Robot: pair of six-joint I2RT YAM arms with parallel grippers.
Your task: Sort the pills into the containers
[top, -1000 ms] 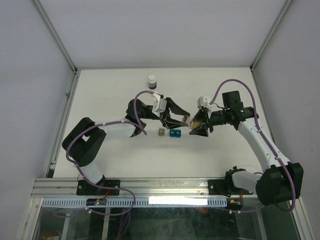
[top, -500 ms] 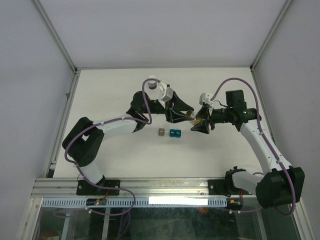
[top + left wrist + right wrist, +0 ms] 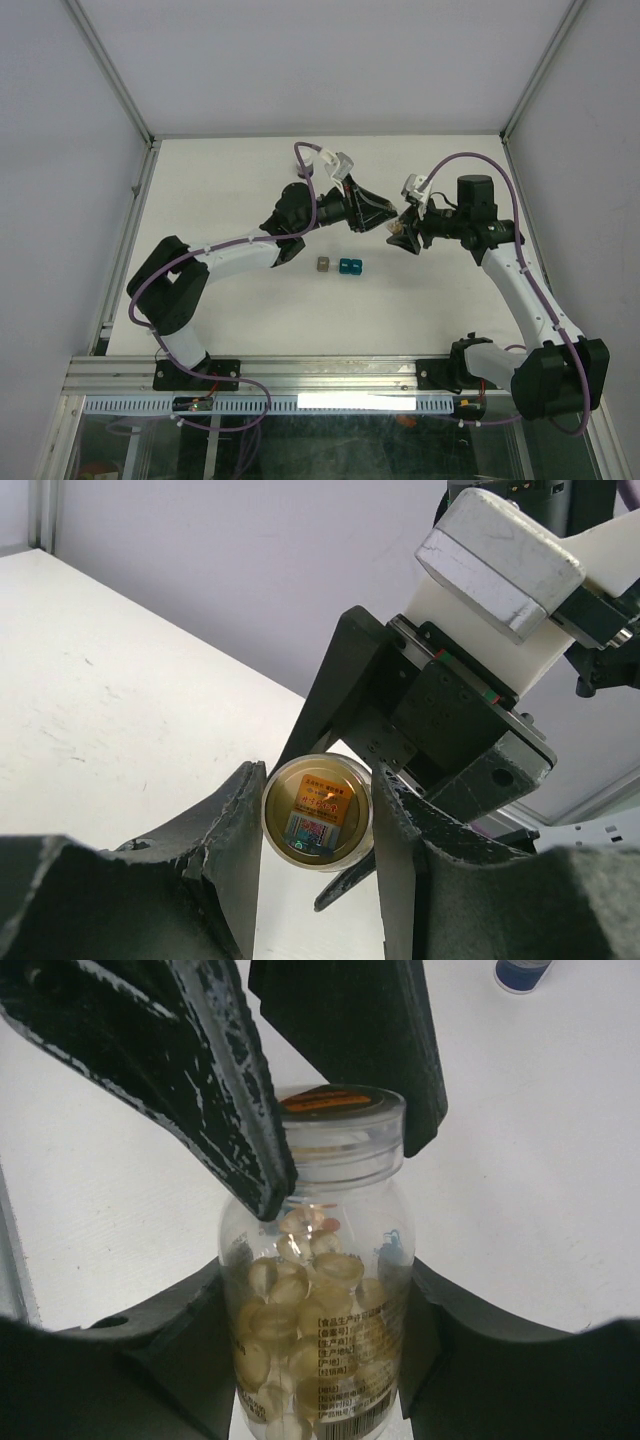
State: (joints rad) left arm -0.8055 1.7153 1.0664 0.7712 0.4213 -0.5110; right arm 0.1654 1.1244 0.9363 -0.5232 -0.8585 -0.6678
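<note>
1. bench [image 3: 220, 190]: white; carries items 2 and 3.
2. grey cup [image 3: 323, 265]: on the bench, left of the vial and toward the arm bases, well apart from it. Contents too small to tell.
3. teal cup [image 3: 350, 266]: two cells, just beside the grey cup on the side nearer the vial, and also toward the bases from the vial.
4. left jaws: closed down on the cap [image 3: 316, 810] of the vial, one of the fingers [image 3: 235, 830] against each side of its rim.
5. vial [image 3: 320, 1220]: clear, labelled, held off the bench between the two arms, cap end toward the left jaws.
6. pills [image 3: 300, 1295]: pale tan, all inside the vial, filling its body below the neck.
7. right jaws: clamped on the vial's body, pads [image 3: 190, 1340] on either side, open only as wide as the vial.
8. bluish round item [image 3: 520, 970]: on the bench beyond the vial's cap end, cut off by the picture edge. Kind unclear.
</note>
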